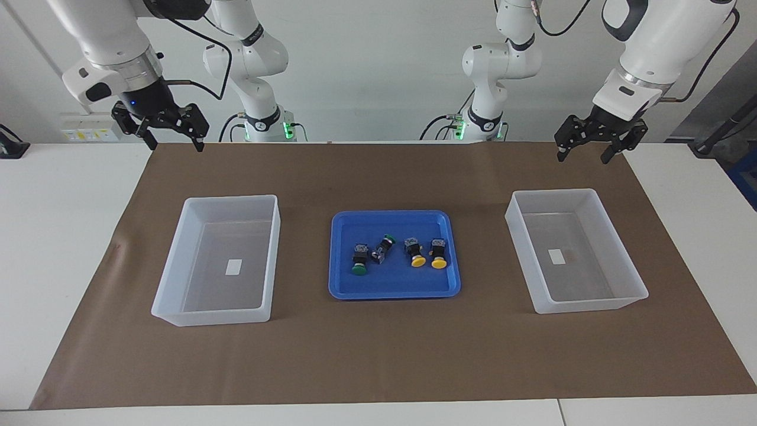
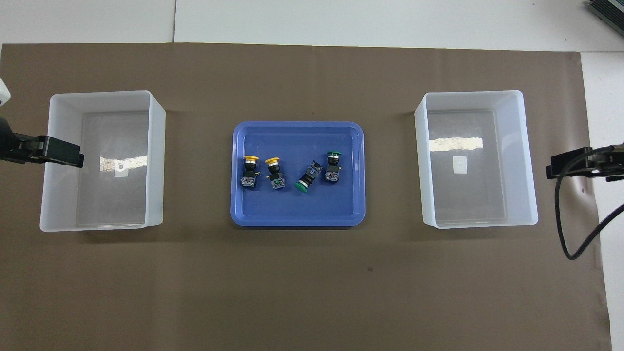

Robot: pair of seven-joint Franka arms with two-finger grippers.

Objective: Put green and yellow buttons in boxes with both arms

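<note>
Four buttons lie in the blue tray at mid-table. Two have green caps and two have yellow caps. In the overhead view the yellow ones lie toward the left arm's end and the green ones toward the right arm's. One empty box stands at the left arm's end, the other at the right arm's end. My left gripper hangs open and empty, high over the mat by its box. My right gripper does likewise.
A brown mat covers most of the white table. Each box has a small white label on its floor. A black cable loops down from the right arm over the mat's edge.
</note>
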